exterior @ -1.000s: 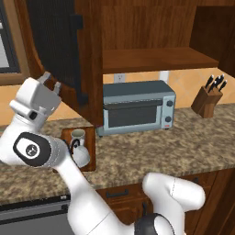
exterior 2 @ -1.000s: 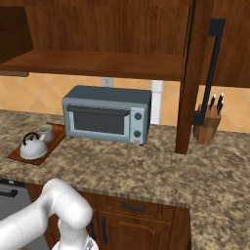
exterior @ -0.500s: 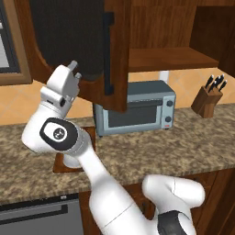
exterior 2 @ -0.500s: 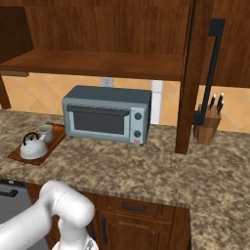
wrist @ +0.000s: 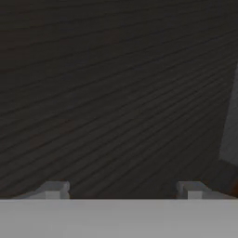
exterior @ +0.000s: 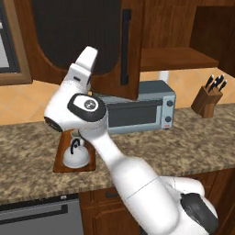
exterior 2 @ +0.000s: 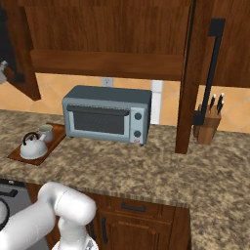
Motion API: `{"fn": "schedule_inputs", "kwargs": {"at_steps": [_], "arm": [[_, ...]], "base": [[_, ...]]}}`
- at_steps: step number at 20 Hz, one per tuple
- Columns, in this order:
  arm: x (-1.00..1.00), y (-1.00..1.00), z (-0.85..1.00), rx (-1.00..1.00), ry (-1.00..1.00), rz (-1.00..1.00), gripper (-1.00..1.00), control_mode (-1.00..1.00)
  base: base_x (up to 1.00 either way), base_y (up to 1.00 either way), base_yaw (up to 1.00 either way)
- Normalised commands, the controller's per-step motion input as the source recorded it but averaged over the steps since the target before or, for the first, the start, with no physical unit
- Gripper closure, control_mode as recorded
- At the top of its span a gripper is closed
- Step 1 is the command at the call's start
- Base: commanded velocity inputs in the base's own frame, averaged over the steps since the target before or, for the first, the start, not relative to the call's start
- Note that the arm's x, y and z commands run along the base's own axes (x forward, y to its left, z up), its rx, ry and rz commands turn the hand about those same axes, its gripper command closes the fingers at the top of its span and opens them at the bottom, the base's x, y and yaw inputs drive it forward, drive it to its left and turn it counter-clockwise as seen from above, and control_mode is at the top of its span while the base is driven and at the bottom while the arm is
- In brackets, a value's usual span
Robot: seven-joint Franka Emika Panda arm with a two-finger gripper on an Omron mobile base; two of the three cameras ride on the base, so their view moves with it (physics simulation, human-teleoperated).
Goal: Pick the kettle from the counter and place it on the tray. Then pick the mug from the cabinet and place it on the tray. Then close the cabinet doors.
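My gripper (exterior: 90, 54) is raised against the left cabinet door (exterior: 69, 36), a brown door with a dark mesh panel and a black bar handle (exterior: 125, 47). In the hand view the fingertips (wrist: 54, 188) stand wide apart, open, with dark wood grain close in front and nothing between them. The silvery kettle (exterior 2: 32, 147) and the grey-beige mug (exterior 2: 45, 132) both sit on the wooden tray (exterior 2: 17, 156) on the granite counter (exterior 2: 146, 171). The mug is partly behind my arm. The right cabinet door (exterior 2: 187, 73) stands swung out, edge-on. The cabinet shelf (exterior 2: 107, 63) is bare.
A grey-blue toaster oven (exterior 2: 106, 114) stands on the counter right of the tray. A knife block (exterior 2: 207, 127) sits behind the open right door. Lower drawer cabinets (exterior 2: 136, 219) run under the counter.
The left door has swung to the right toward the cabinet front, and my hand has risen and moved right with it. Kettle, mug and tray have not moved.
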Motion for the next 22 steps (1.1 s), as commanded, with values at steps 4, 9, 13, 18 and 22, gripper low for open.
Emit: {"fn": "schedule_inputs", "kwargs": {"at_steps": [4,9,13,18,22], "arm": [[0.95,-0.50,0.17,0.09,0.23,0.27,-1.00,-1.00],[0.99,-0.40,0.11,0.04,0.27,0.27,-1.00,-1.00],[1.00,-0.35,0.03,0.05,0.28,0.26,-1.00,-1.00],[1.00,-0.17,0.10,0.03,0.34,0.19,-1.00,-1.00],[1.00,-0.07,0.18,0.00,0.40,0.13,-1.00,-1.00]], "base": [[0.00,0.00,0.00],[0.00,0.00,0.00],[0.00,0.00,0.00],[0.00,0.00,0.00],[0.00,0.00,0.00]]}}
